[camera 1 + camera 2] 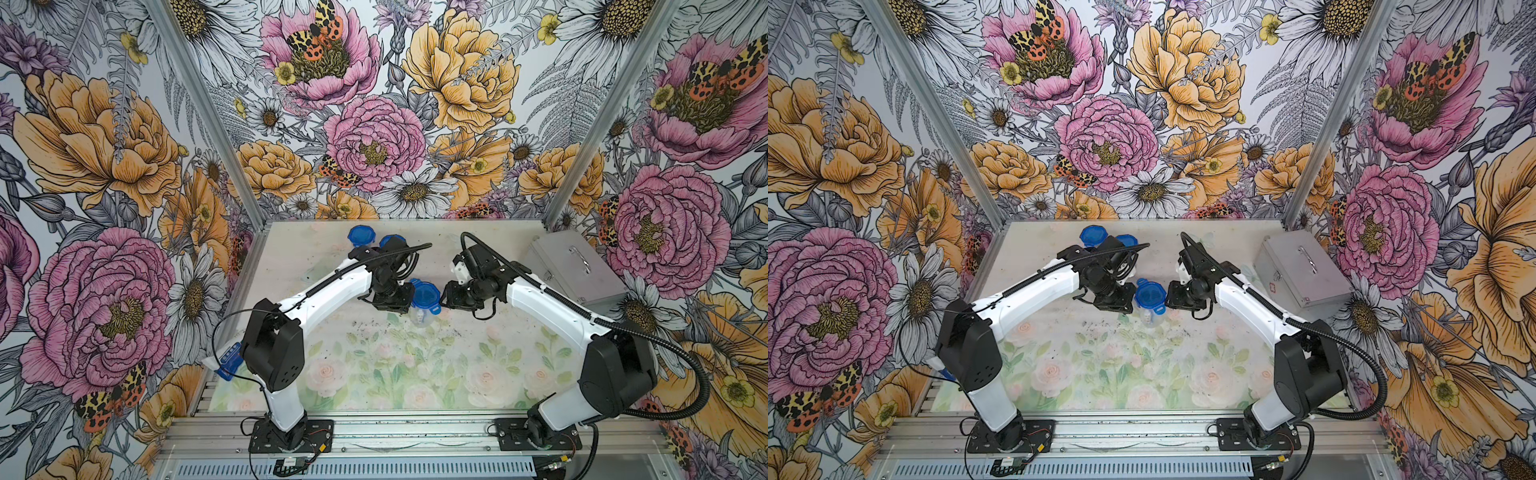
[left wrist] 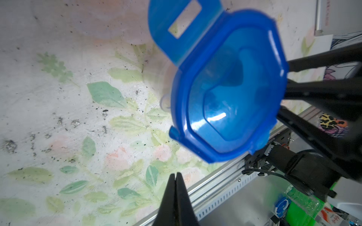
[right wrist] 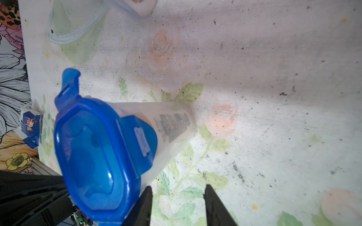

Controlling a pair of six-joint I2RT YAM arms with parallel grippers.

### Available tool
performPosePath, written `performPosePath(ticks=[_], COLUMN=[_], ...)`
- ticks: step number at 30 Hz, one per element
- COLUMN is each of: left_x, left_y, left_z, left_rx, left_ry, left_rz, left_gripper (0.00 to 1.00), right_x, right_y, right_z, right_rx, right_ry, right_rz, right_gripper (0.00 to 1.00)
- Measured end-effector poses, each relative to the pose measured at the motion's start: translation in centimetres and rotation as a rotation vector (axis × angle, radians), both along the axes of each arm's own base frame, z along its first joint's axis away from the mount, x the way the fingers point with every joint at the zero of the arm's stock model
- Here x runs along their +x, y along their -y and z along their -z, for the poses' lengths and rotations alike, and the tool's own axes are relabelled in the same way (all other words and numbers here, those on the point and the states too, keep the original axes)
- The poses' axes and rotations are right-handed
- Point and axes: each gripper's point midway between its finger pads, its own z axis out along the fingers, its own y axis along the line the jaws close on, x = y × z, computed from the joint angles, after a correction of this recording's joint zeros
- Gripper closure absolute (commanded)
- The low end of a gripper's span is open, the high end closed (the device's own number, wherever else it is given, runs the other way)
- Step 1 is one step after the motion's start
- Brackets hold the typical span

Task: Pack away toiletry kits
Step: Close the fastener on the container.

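In the left wrist view the blue lid [image 2: 227, 88] is filling much of the frame out of focus, hiding nearly all of the clear cup [image 3: 172, 125] beneath it; in both top views the cup wall is showing only as a faint patch. Contents are reading poorly: a printed white label and a hint of orange are showing through the wall, nothing else resolvable. One lid tab is standing up and another is lying folded down the side; the rest cannot be made out. The other lidded cups beyond the left wrist are being partly covered by that arm. The left gripper [image 2: 175, 177] is pointing down just beside the cup, fingers pressed together on nothing. The right gripper [image 3: 178, 187] is reaching in from the opposite side, fingers spread with only table [image 3: 274, 117] between them; one finger is sitting right beside the cup, contact uncertain. The cup is standing upright between both grippers.
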Motion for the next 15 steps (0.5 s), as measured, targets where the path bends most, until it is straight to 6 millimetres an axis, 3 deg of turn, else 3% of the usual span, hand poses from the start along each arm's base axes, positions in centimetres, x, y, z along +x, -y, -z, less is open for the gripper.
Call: performPosePath(ticks=[5, 11, 15], left_x=[1.6, 5.8, 7.9], left_y=[-1.4, 1.0, 2.8], left_z=[-3.0, -7.2, -6.9], left_rx=[-0.047, -0.126, -0.149], left_ry=[0.051, 0.171, 0.192], left_rz=[-0.045, -0.003, 0.038], left_gripper=[0.66, 0.52, 0.49], right_x=[-0.5, -2.0, -3.2], right_y=[0.5, 0.3, -0.8], right_z=[-1.2, -3.6, -3.5], right_rx=[0.003, 0.049, 0.060], right_ry=[0.019, 0.063, 0.047], right_rz=[0.006, -0.009, -0.051], right_gripper=[0.56, 0.55, 0.55])
